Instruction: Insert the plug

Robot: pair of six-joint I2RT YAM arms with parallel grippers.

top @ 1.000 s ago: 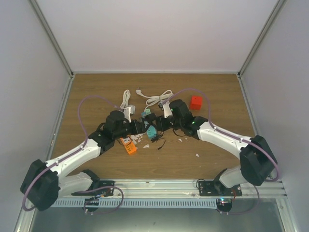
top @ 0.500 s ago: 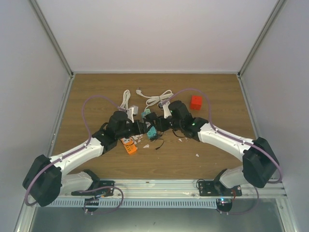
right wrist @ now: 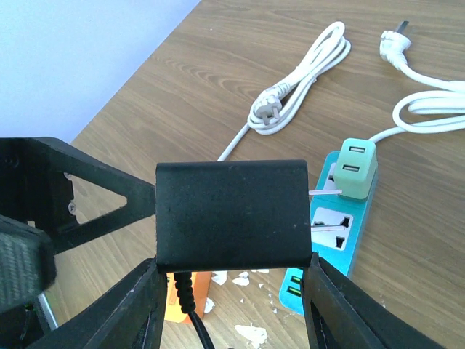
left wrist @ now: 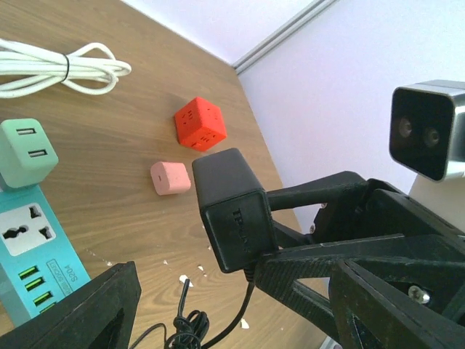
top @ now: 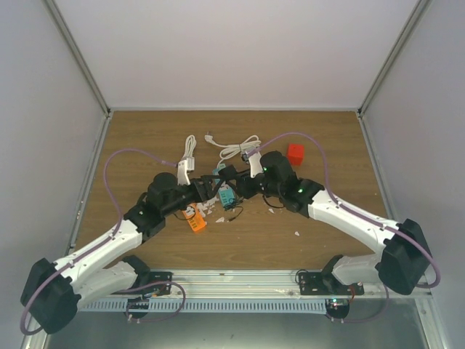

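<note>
The right claw is clamped on the plug by its two sides and holds it up off the tabletop. The thin black wire comes out the back end and hangs toward the wrist.

The bit that matters is that the teal power strip isn't straight under the plug. In the right wrist view it lies flat below the plug and off to the right. Its long axis runs roughly near-to-far across the tabletop, so I reckon the plug has to slide over that way and then drop.

The left claw is spread open with nothing in it. It's moving in right next to the plug, and one finger tip is very close to the plug's side, though I can't tell if it's touching. The left arm is obviously the one moving in to take the plug from the right. The left could then do the insert, but that's only my guess.

There are no real containers here unless you count sockets. The far end slot of the strip has a green USB adapter in it, and the big socket right beside it is bare. That's the likely target. A red cube and a little pink block sit further off.
</note>
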